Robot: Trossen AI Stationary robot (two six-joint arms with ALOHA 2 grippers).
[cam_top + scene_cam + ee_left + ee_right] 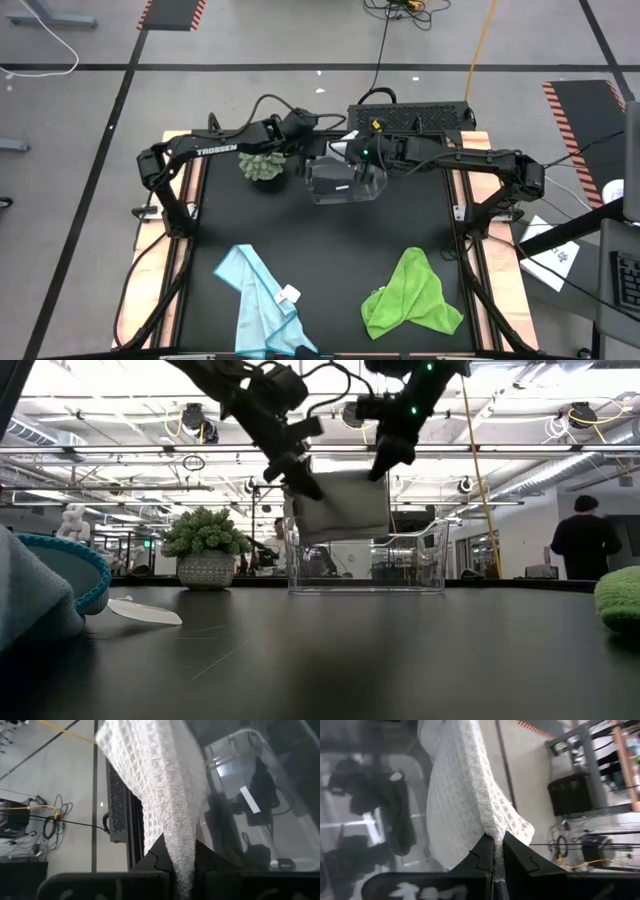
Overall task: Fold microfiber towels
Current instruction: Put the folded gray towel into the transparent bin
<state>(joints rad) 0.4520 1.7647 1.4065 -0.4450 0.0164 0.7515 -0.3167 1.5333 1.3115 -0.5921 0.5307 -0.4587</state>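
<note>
Grippers, left (308,485) and right (380,468), both pinch shut on my white towel (345,505), hanging above bin (366,560) at twelve o'clock; lower evenly, corners level.

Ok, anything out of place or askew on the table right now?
Nothing damaged or spilled. The blue towel and green towel lie crumpled and unfolded near the front edge. The white towel hangs between the left gripper and right gripper, above the clear bin.

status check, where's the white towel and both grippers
Left gripper and right gripper both shut on white towel, hanging folded above the clear bin. Blue towel and green towel unfolded.
</note>
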